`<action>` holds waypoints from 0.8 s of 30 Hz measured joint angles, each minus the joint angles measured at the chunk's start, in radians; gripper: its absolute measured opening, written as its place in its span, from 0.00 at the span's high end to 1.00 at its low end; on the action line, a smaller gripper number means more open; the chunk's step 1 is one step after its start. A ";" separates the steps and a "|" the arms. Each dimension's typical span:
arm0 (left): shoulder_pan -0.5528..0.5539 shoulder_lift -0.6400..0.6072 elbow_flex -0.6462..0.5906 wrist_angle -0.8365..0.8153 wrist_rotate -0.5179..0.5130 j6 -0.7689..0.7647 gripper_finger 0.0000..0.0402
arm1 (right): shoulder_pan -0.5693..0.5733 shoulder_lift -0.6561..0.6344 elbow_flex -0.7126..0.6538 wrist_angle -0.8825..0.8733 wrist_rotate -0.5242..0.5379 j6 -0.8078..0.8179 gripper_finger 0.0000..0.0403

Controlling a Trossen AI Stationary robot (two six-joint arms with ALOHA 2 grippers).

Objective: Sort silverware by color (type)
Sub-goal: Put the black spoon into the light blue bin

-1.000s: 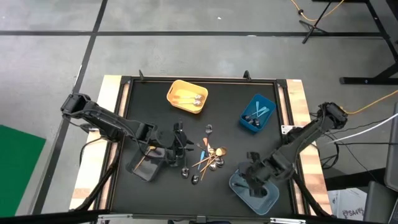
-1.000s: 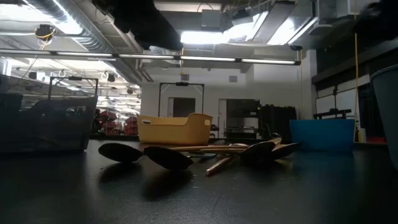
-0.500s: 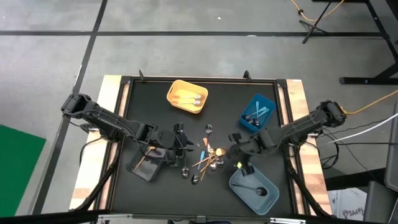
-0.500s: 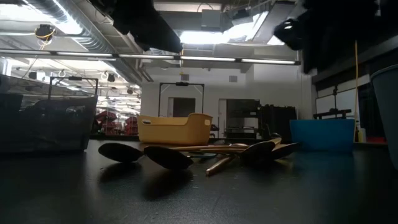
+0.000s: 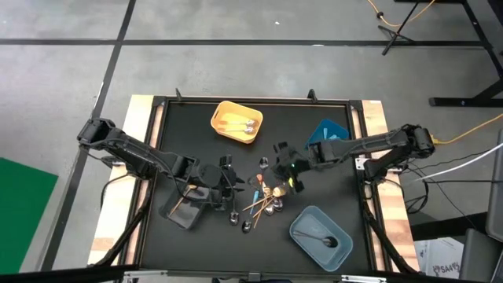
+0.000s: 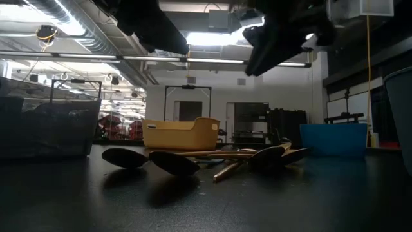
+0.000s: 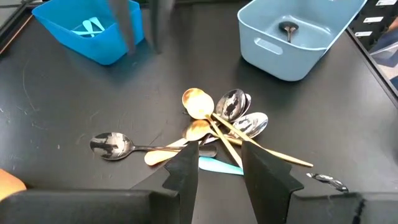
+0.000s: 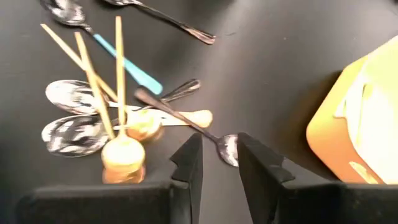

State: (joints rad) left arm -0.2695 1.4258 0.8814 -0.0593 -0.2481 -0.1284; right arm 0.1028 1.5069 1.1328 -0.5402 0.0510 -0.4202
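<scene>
The loose silverware [image 5: 266,198] lies in a heap in the middle of the black table: gold and silver spoons, thin gold sticks and a light-blue-handled piece [image 7: 217,165]. My left gripper [image 5: 230,187] hangs just left of the heap, open, with nothing between its fingers [image 7: 221,168]. My right gripper [image 5: 283,161] hovers high over the heap's far right side, tilted down, also open and holding nothing [image 8: 217,163]. Straight below it on the table lies a silver spoon's bowl [image 8: 227,149]. In the low view the right gripper [image 6: 273,38] shows well above the spoons [image 6: 193,160].
A yellow bin [image 5: 236,123] with utensils stands at the far middle. A blue bin [image 5: 328,140] sits at the far right, partly under my right arm. A grey-blue bin [image 5: 321,237] at the near right holds one spoon [image 7: 287,28]. A clear bin [image 5: 185,209] stands under my left arm.
My right gripper has swung from above the grey-blue bin at the near right toward the far edge and the left, ending over the heap of silverware, and it has rolled about its own axis on the way. The spoon in the grey-blue bin now shows uncovered.
</scene>
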 joint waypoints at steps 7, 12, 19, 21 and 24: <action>0.000 0.000 0.000 -0.001 0.000 0.000 0.71 | -0.097 0.066 -0.001 0.052 -0.127 -0.080 0.78; 0.000 0.000 0.000 -0.007 0.000 0.000 0.71 | -0.135 0.150 -0.001 0.129 -0.182 -0.134 0.78; 0.000 0.000 0.000 -0.008 -0.001 0.000 0.71 | -0.152 0.265 -0.001 0.194 -0.209 -0.215 0.78; 0.000 0.000 0.000 -0.008 -0.001 0.000 0.71 | -0.150 0.292 -0.001 0.196 -0.211 -0.241 0.78; -0.001 -0.001 0.000 -0.011 0.000 0.000 0.71 | -0.150 0.326 -0.001 0.197 -0.229 -0.245 0.78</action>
State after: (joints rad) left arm -0.2702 1.4250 0.8814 -0.0704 -0.2480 -0.1284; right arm -0.0467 1.8334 1.1320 -0.3435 -0.1778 -0.6655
